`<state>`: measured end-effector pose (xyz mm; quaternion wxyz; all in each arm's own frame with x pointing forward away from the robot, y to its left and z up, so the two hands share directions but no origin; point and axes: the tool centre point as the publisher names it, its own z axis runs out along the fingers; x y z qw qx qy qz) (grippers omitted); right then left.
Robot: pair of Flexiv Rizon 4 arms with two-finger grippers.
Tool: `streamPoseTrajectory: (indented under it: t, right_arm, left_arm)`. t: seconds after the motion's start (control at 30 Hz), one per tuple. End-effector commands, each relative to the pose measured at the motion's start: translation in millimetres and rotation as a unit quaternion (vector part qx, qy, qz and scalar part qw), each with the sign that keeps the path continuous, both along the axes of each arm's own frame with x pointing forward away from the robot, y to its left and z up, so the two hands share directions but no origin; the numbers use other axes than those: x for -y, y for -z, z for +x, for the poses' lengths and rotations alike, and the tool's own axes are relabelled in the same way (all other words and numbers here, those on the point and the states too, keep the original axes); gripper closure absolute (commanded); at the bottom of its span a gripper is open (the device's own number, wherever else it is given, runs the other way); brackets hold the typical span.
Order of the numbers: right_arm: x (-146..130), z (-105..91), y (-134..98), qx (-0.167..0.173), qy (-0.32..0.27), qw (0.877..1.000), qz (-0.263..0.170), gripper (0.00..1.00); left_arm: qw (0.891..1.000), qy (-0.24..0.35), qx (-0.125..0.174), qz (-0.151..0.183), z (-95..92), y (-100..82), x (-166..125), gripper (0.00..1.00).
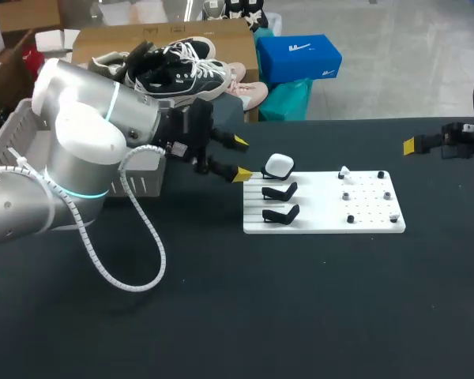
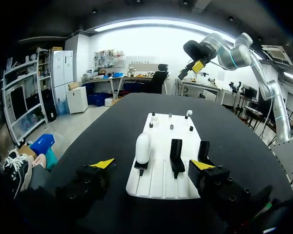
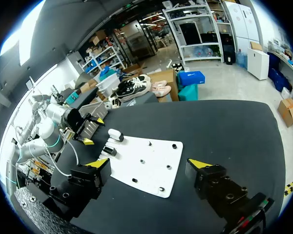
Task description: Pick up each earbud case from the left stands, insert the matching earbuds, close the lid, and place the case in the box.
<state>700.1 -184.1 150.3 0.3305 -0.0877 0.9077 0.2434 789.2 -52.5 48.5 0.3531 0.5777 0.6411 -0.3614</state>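
While the left gripper [image 1: 242, 159] hangs wide open and empty just off the left end of the white board [image 1: 324, 223], the coming grasp turns on what lies straight ahead of it. That is the white earbud case [image 1: 279, 165], seated on the stand nearest the worktop's far edge. From the left wrist, the case is almost centred ahead of the two yellow tips and apart from both. Its long axis seems to run away from the gripper along the line of approach, so I judge the fingers would close across its narrow width. Beside the case, toward the worktop's near edge, stand the middle stand [image 1: 280, 191] and the near stand [image 1: 282, 212], both black and bare. Farther along the board are small pegs, and a white piece [image 1: 344, 171] there may be an earbud. Farthest off, the right gripper [image 3: 147, 164] is also spread open and empty by the worktop's right edge, well apart from the board, so the left arm is much the nearer.
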Motion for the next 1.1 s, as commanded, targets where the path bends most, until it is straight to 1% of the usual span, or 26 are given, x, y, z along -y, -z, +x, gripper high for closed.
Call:
streamPoseTrajectory:
  t: [0.03, 0.23, 0.27, 0.3, 0.33, 0.37, 0.43, 0.47, 0.57, 0.67, 0.73, 0.83, 0.9, 0.93, 0.97, 1.0, 1.03, 1.1]
  right_arm:
    - [1, 0.8, 1, 0.000, -0.003, 1.000, 0.002, 0.00]
    - [1, 0.8, 1, 0.000, -0.003, 1.000, 0.002, 0.00]
    - [1, 0.8, 1, 0.000, -0.003, 1.000, 0.002, 0.00]
    - [1, 0.8, 1, 0.000, -0.003, 1.000, 0.002, 0.00]
    - [1, 0.8, 1, 0.000, -0.003, 1.000, 0.002, 0.00]
    - [1, 0.8, 1, 0.000, -0.003, 1.000, 0.002, 0.00]
    - [1, 0.8, 1, 0.000, -0.003, 1.000, 0.002, 0.00]
    - [1, 0.8, 1, 0.000, -0.003, 1.000, 0.002, 0.00]
    - [1, 0.8, 1, 0.000, -0.003, 1.000, 0.002, 0.00]
    - [1, 0.8, 1, 0.000, -0.003, 1.000, 0.002, 0.00]
    - [1, 0.8, 1, 0.000, -0.003, 1.000, 0.002, 0.00]
    - [1, 0.8, 1, 0.000, -0.003, 1.000, 0.002, 0.00]
    - [1, 0.8, 1, 0.000, -0.003, 1.000, 0.002, 0.00]
    - [1, 0.8, 1, 0.000, -0.003, 1.000, 0.002, 0.00]
    - [1, 0.8, 1, 0.000, -0.003, 1.000, 0.002, 0.00]
    - [1, 0.8, 1, 0.000, -0.003, 1.000, 0.002, 0.00]
    - [1, 0.8, 1, 0.000, -0.003, 1.000, 0.002, 0.00]
    - [1, 0.8, 1, 0.000, -0.003, 1.000, 0.002, 0.00]
  left_arm:
    - [1.000, 0.002, -0.003, -0.006, 11.0, 5.6, 7, 0.00]
    - [1.000, -0.002, -0.004, -0.011, 22.2, 9.7, 15, 0.00]
    - [1.000, -0.001, -0.003, -0.012, 23.1, 10.3, 16, 0.02]
    - [1.000, 0.001, -0.002, -0.014, 24.0, 11.1, 17, 0.10]
    - [1.000, 0.003, -0.001, -0.014, 24.9, 11.9, 18, 0.21]
    - [1.000, 0.003, -0.001, -0.014, 25.9, 12.6, 19, 0.27]
    - [1.000, 0.006, -0.002, -0.017, 26.7, 13.1, 20, 0.27]
    - [1.000, 0.006, -0.002, -0.017, 27.1, 13.8, 20, 0.29]
    - [1.000, 0.008, -0.001, -0.019, 27.3, 15.6, 22, 0.25]
    - [1.000, 0.013, -0.003, -0.021, 27.2, 17.0, 24, 0.26]
    - [1.000, 0.018, -0.003, -0.021, 25.4, 18.4, 24, 0.29]
    - [0.999, 0.026, -0.005, -0.020, 22.9, 20.6, 26, 0.36]
    - [0.999, 0.029, -0.005, -0.022, 21.7, 21.2, 28, 0.49]
    - [0.999, 0.031, -0.003, -0.023, 20.6, 21.0, 29, 0.50]
    - [0.999, 0.032, -0.001, -0.023, 19.7, 20.9, 30, 0.48]
    - [0.999, 0.033, 0.001, -0.024, 19.2, 21.1, 31, 0.39]
    - [0.999, 0.035, 0.003, -0.025, 18.9, 21.3, 32, 0.36]
    - [0.999, 0.036, 0.006, -0.025, 18.2, 22.4, 34, 0.38]
